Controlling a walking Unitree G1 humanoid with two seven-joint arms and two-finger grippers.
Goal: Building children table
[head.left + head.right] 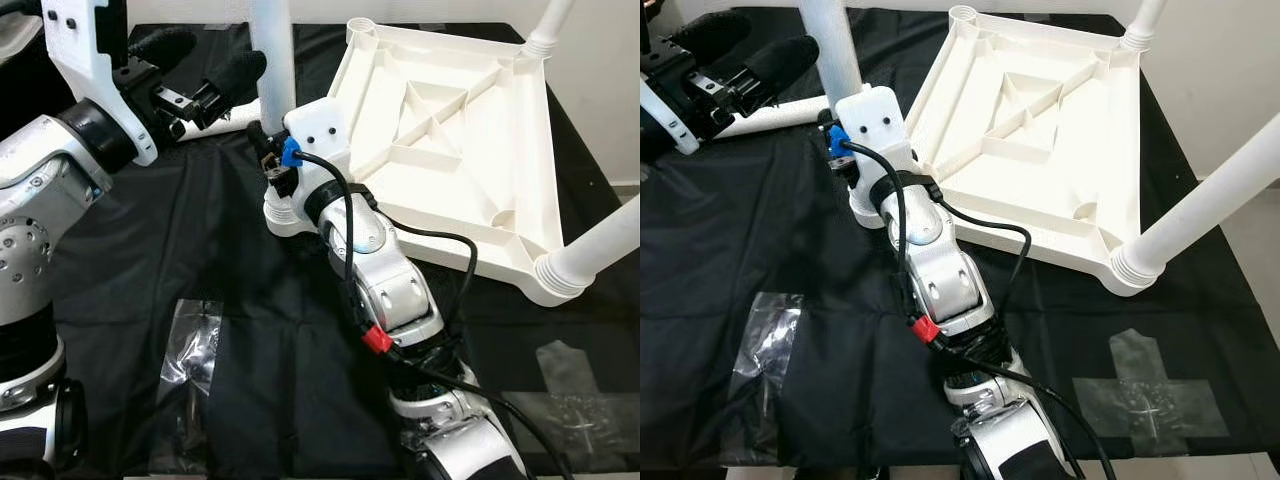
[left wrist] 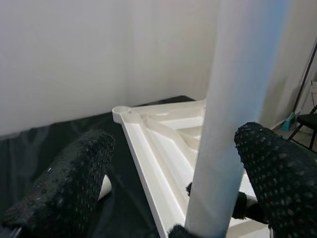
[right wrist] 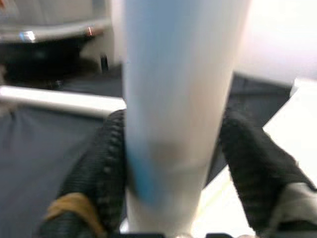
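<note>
The right gripper (image 3: 173, 163) clamps its nubbly black fingers on a smooth white tube leg (image 1: 272, 50) standing at the upturned ribbed plastic tabletop's (image 1: 450, 150) corner, while the left gripper (image 1: 205, 70) gapes empty beside it.

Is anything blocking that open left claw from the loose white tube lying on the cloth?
Nothing visible does. The left gripper hovers open short of the loose tube on the black cloth.
</note>
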